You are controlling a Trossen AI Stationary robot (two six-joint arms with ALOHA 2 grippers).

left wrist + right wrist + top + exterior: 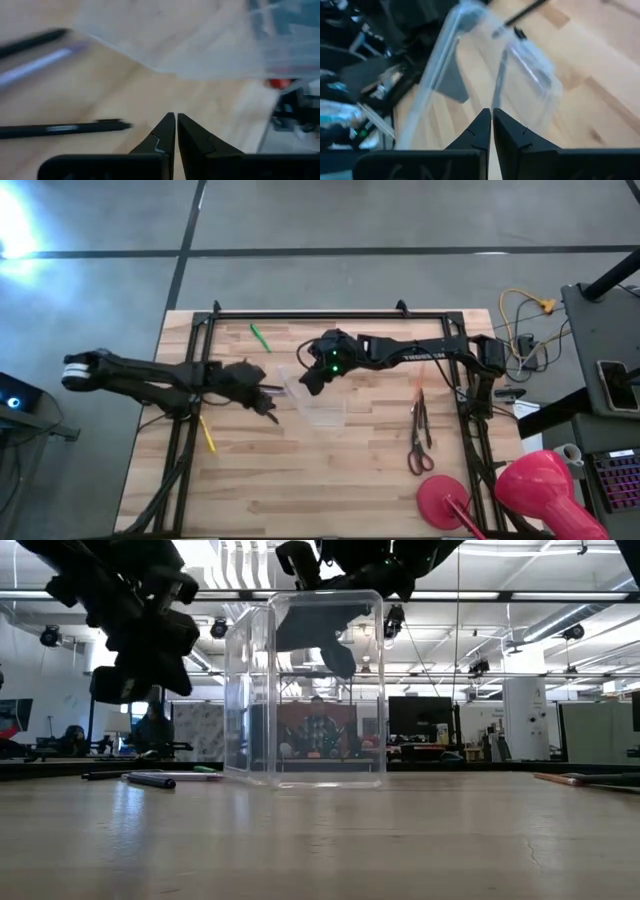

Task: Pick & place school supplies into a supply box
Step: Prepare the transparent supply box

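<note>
Clear plastic, the supply box (322, 406) stands mid-tabletop (330, 490) from above, between the left gripper (268, 412) and right gripper (309, 383); scissors (419, 442) lie well to its right. Level view: box upright, dark pen (148, 779) beside it. Left wrist: jaws together, black pen (62, 128) nearby. Right wrist: jaws together at the box wall (437, 75).

White lettering runs along the right arm (415, 352) near the supply box (318, 402), too small to read; nothing else is legible.
</note>
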